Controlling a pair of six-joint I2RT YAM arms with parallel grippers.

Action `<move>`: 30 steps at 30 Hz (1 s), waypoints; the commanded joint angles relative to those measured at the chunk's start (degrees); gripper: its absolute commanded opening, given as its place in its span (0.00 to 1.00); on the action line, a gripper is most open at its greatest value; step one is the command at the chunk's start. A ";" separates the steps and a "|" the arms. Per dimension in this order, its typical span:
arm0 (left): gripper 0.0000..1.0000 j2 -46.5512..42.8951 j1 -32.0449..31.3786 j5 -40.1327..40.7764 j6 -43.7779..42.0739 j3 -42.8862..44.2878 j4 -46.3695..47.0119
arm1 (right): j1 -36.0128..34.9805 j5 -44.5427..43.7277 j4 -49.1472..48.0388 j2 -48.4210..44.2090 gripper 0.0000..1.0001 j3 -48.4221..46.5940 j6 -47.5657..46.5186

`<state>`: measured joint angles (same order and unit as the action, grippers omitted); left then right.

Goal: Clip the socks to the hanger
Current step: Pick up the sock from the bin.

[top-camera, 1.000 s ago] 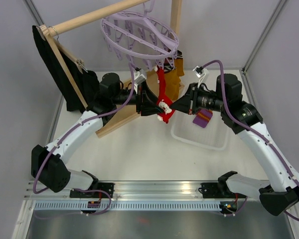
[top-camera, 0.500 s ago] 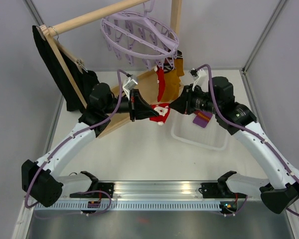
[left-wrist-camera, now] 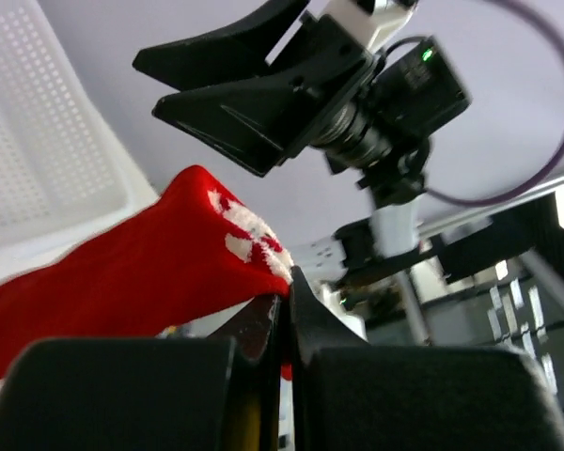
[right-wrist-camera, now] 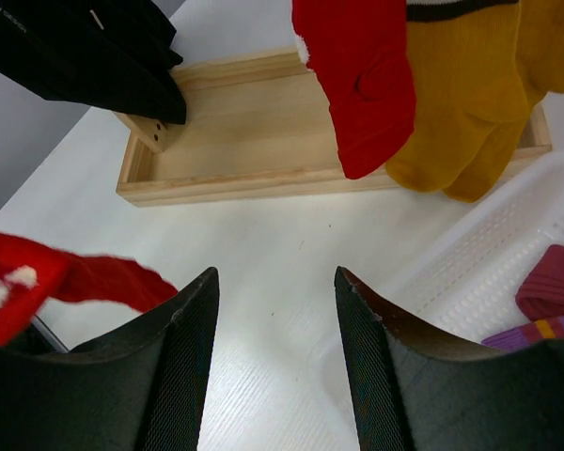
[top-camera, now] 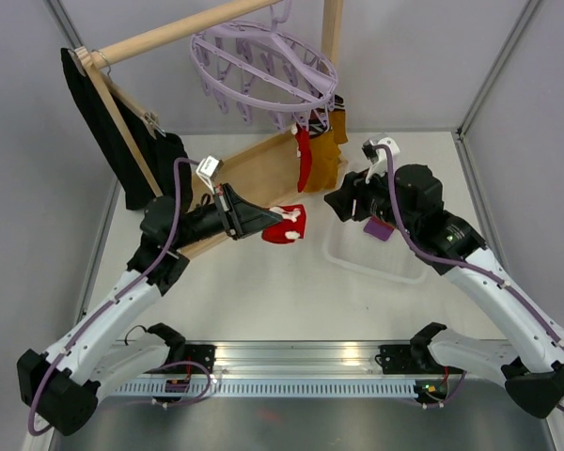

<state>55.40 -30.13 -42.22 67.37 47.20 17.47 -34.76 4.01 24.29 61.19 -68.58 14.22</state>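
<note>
My left gripper [top-camera: 278, 222] [left-wrist-camera: 288, 287] is shut on the edge of a red sock with white bits [top-camera: 289, 225] [left-wrist-camera: 122, 272] [right-wrist-camera: 56, 282], holding it above the table. My right gripper [top-camera: 333, 201] [right-wrist-camera: 276, 282] faces it a short way to the right, open and holding nothing. The lavender hanger [top-camera: 263, 58] hangs from the wooden bar at the back. From its pegs dangle another red sock [top-camera: 304, 160] [right-wrist-camera: 357, 85] and mustard-yellow socks [top-camera: 327, 150] [right-wrist-camera: 461, 113]. A maroon sock [right-wrist-camera: 555, 282] and a purple striped sock [top-camera: 378, 228] [right-wrist-camera: 536, 334] lie in the white basket.
The white plastic basket [top-camera: 357, 258] [right-wrist-camera: 489, 244] sits at the right under my right arm. The wooden rack's base tray [top-camera: 254, 178] [right-wrist-camera: 254, 141] lies behind the grippers. A black garment [top-camera: 122, 141] [right-wrist-camera: 85, 56] hangs at the left of the rack.
My right gripper has let go of the red sock and opened, drawing back to the right. My left gripper shut on the sock and carried it left and nearer.
</note>
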 commanded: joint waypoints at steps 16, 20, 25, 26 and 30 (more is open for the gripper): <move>0.02 -16.55 -0.10 32.46 37.38 -4.84 -7.80 | -11.72 9.35 -22.70 -5.73 0.56 6.35 -13.51; 0.02 -16.37 -0.28 32.37 38.97 -4.05 -9.30 | -16.12 6.90 -25.52 -2.84 0.52 3.63 -16.67; 0.02 -16.46 -0.28 32.29 39.76 -3.78 -9.83 | -20.34 4.17 -26.84 0.59 0.50 -0.50 -19.40; 0.02 -16.46 -0.28 32.11 39.76 -3.87 -9.74 | -20.69 3.99 -27.19 1.03 0.51 -1.03 -19.84; 0.02 -16.20 -0.37 30.70 39.50 -3.52 -9.39 | -22.19 1.61 -27.20 3.23 0.53 -4.71 -21.34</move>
<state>39.22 -30.15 -13.58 100.16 41.28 15.18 -56.10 7.84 0.80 63.33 -68.55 -4.25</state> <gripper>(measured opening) 0.033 0.519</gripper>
